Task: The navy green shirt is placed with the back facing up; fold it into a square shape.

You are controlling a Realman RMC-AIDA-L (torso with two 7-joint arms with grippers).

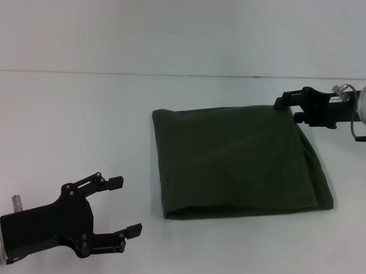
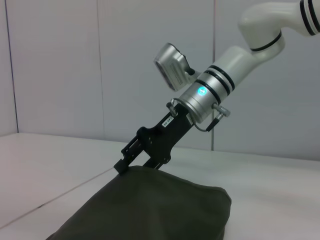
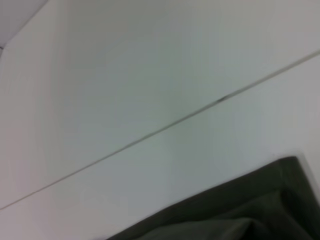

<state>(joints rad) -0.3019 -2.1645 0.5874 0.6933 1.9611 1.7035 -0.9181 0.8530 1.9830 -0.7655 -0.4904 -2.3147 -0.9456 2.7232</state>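
I see the shirt lying on the white table, right of centre in the head view, already folded into a roughly square, plain dark olive block. It sits slightly skewed: the near edge runs from the near-left corner out to the near-right corner, which sticks furthest right, and the far edge slopes up toward the right gripper. The block is a little wider than it is deep, so its longer side runs across my view, left to right. No lettering shows; only plain cloth faces up. A layered fold edge is visible along the right side, and a soft crease runs from the far-right corner down across the top layer.

My right gripper is at the far-right corner of the shirt, reaching in from the right edge of the head view. In the left wrist view its black fingers come down onto the top edge of the cloth there, touching it. I cannot tell whether they are pinching the fabric or only resting against it. The right wrist view shows just a dark corner of the shirt against the table, and no fingers.

My left gripper hovers over bare table at the near left, well apart from the shirt, with its two fingers spread wide and nothing between them.
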